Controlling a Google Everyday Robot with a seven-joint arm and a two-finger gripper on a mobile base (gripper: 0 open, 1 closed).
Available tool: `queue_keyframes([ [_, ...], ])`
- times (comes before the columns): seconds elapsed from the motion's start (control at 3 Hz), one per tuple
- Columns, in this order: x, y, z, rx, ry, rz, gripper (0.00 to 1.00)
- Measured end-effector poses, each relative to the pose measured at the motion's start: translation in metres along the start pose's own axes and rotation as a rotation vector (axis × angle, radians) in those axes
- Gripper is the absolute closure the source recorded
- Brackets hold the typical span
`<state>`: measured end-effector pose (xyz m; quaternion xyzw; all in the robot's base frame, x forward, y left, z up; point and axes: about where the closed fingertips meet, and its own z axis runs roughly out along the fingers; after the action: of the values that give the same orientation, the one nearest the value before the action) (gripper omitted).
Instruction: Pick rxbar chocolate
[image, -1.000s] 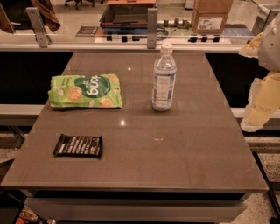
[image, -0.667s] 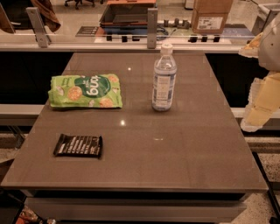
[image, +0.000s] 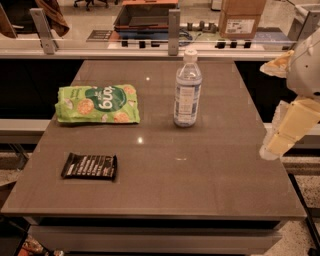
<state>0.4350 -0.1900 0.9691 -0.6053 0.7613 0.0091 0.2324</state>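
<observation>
Plainly, the reach has not yet been begun: the gripper (image: 287, 127) is held off the right edge of the table (image: 210, 185) at about 3 o'clock, well apart from everything on it, and it is wide open. The rxbar chocolate (image: 89, 166) is seen lying flat at about 8 o'clock, untouched, with the green snack bag (image: 98, 103) at 10 o'clock and the water bottle (image: 187, 90) upright near 12. Next, a long reach toward 8 o'clock is judged needed, then a descent onto the thin bar.
</observation>
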Motion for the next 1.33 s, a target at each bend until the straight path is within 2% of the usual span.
queue_keyframes([
  [0.67, -0.032, 0.032, 0.039, -0.045, -0.235, 0.000, 0.00],
  [1.33, -0.077, 0.057, 0.089, -0.114, -0.479, 0.007, 0.00],
])
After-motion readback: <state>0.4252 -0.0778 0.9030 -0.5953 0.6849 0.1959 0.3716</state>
